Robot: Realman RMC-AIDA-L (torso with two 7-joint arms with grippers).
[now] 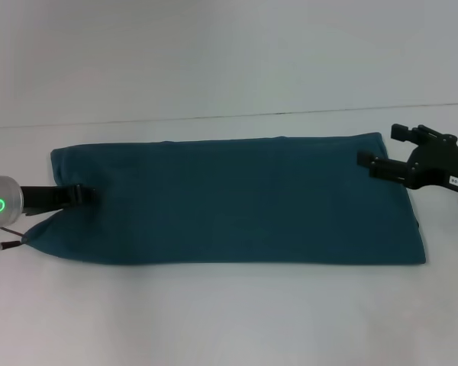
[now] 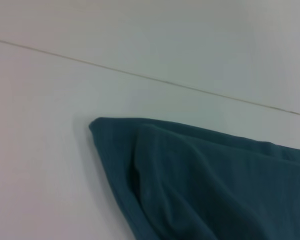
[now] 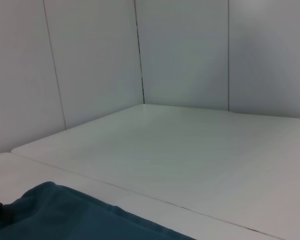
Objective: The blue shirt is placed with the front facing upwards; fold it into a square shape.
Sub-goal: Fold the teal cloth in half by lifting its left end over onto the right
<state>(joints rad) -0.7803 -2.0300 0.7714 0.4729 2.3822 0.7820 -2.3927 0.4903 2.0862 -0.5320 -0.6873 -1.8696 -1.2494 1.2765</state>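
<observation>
The blue shirt (image 1: pixel 237 200) lies flat on the white counter (image 1: pixel 229 313) as a long band, already folded lengthwise, stretching between the two pincers. The left pincer (image 1: pixel 82 195) sits at the band's left end, though I cannot tell for sure whether it is gripping the fabric there. The right pincer (image 1: pixel 378 152), spread wide and holding nothing, hovers at the band's far right corner. To fold well, both should take matching corners and carry one end squarely over the other.
</observation>
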